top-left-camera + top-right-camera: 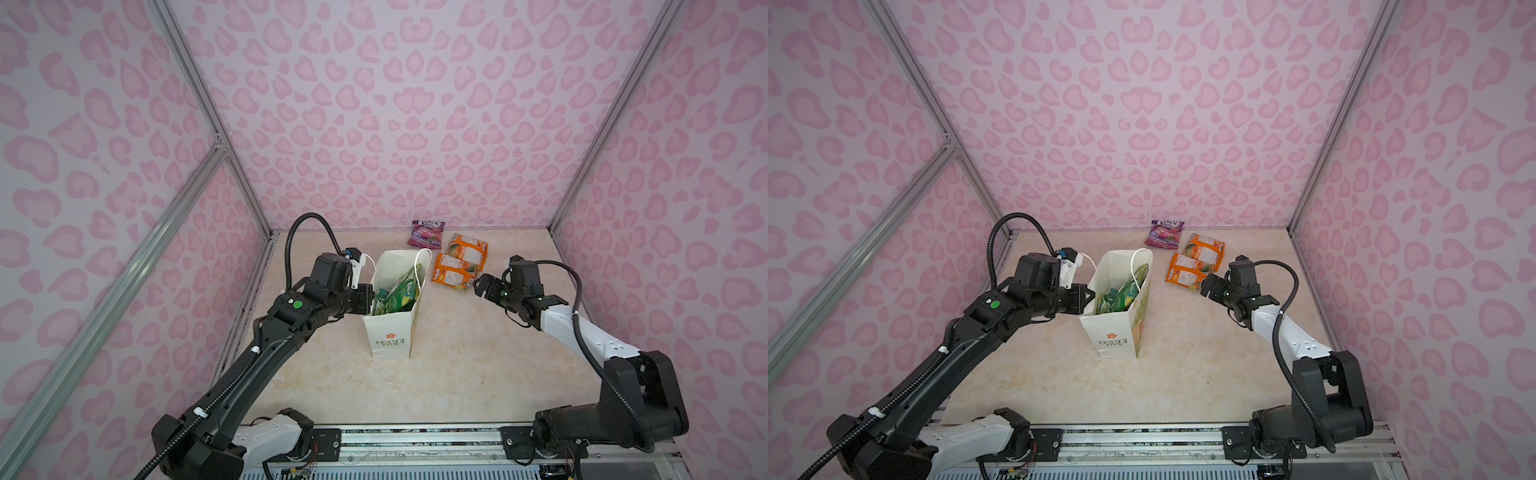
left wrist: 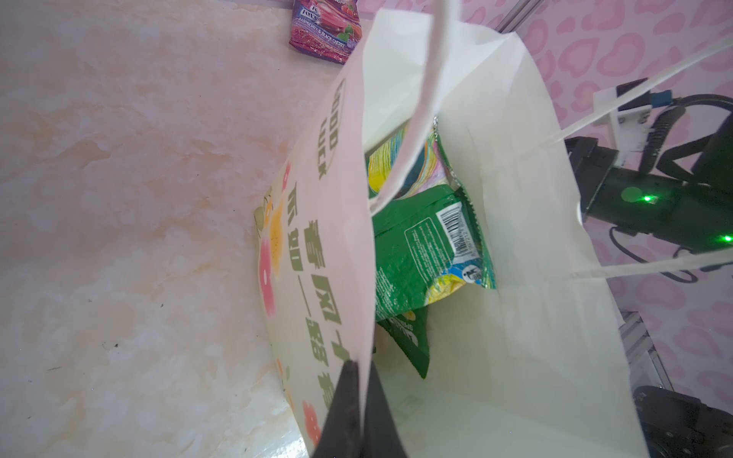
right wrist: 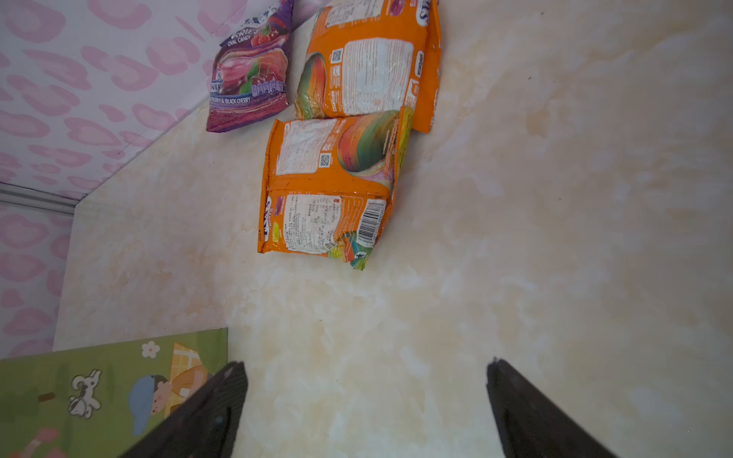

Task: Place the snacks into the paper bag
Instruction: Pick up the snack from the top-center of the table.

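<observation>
Left gripper (image 2: pixel 359 380) is clamped on the paper bag (image 1: pixel 390 332) at its rim edge, one finger inside and one outside. The bag stands upright mid-table with its mouth open. Green packets (image 2: pixel 412 253) are inside, and one cord handle (image 2: pixel 416 103) drapes across the opening (partly covering them). Right gripper (image 3: pixel 365 368) has its jaws wide and empty, just beside the near orange packet (image 1: pixel 453 272). That packet overlaps the far orange packet (image 1: pixel 467 249) along one edge. Purple packet (image 1: pixel 428 235) lies close to the back wall (image 1: pixel 415 124). Table (image 1: pixel 457 374) is bare in front of the bag and between the bag and the right gripper.
</observation>
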Controlling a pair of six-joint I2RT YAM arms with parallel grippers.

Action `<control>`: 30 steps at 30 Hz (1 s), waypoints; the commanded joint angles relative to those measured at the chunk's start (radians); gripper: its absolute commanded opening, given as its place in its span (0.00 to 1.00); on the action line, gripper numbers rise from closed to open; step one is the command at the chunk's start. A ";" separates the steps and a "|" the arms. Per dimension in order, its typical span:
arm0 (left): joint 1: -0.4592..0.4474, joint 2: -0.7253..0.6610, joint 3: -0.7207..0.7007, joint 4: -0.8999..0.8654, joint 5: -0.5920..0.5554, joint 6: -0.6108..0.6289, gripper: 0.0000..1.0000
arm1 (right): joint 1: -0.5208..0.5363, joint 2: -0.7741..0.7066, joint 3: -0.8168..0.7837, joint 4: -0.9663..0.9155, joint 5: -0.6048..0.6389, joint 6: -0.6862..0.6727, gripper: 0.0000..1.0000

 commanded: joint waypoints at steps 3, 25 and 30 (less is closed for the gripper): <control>0.000 -0.006 -0.001 0.038 0.018 -0.001 0.03 | -0.003 0.132 0.034 0.152 -0.105 0.038 0.95; 0.000 -0.019 -0.001 0.039 0.020 0.002 0.03 | 0.019 0.501 0.233 0.259 -0.115 0.129 0.79; 0.000 -0.019 -0.001 0.038 0.020 0.002 0.03 | 0.018 0.548 0.264 0.270 -0.124 0.140 0.71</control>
